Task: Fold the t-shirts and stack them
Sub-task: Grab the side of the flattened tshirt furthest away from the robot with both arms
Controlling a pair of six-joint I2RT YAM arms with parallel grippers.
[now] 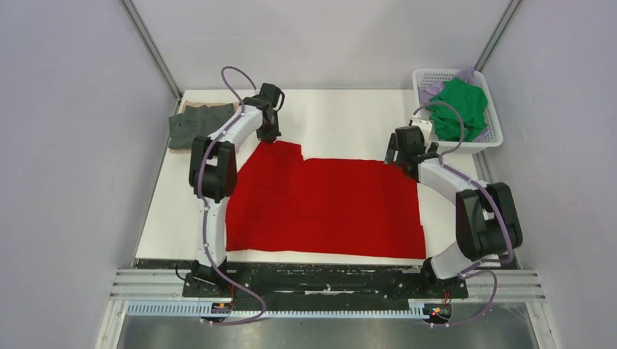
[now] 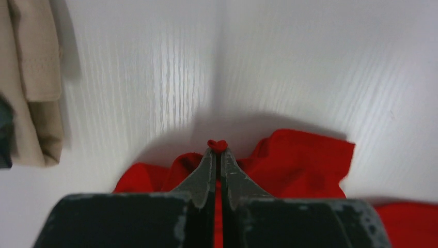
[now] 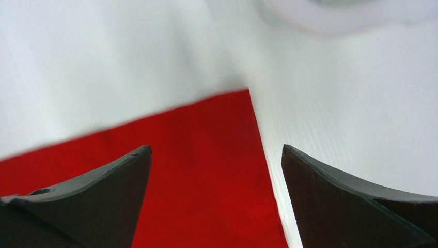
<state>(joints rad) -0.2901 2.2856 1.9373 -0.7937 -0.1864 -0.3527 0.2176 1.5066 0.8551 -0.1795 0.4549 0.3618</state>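
Room: red t-shirt (image 1: 327, 207) spread flat over near half of counter (image 1: 342, 116); far strip btwn the two arms is bare white.
Edges: shirt's near hem runs along near edge, just short of it; L side lies by L arm, R side near R arm.
Far-left corner: dk grey t-shirt (image 1: 193, 125) folded, tan t-shirt (image 2: 31, 77) w/ it, well apart from the red one.
Far-right corner: white basket (image 1: 466, 146) w/ green t-shirt (image 1: 460, 109) heaped in it, lilac t-shirt (image 1: 431, 93) partly under the green.
L gripper (image 2: 217, 151): clenched on red cloth at shirt's far-left corner.
R gripper (image 3: 217, 147): fingers spread wide, nothing btwn them, over shirt's far-right corner; touching cloth or just above, can't tell.
L wrist only: small nub of red pokes past the closed tips, cloth puckered around them; top view shows that corner merely as a raised tab.
R wrist only: shirt's corner lies btwn the fingers, nearer the R-hand one.
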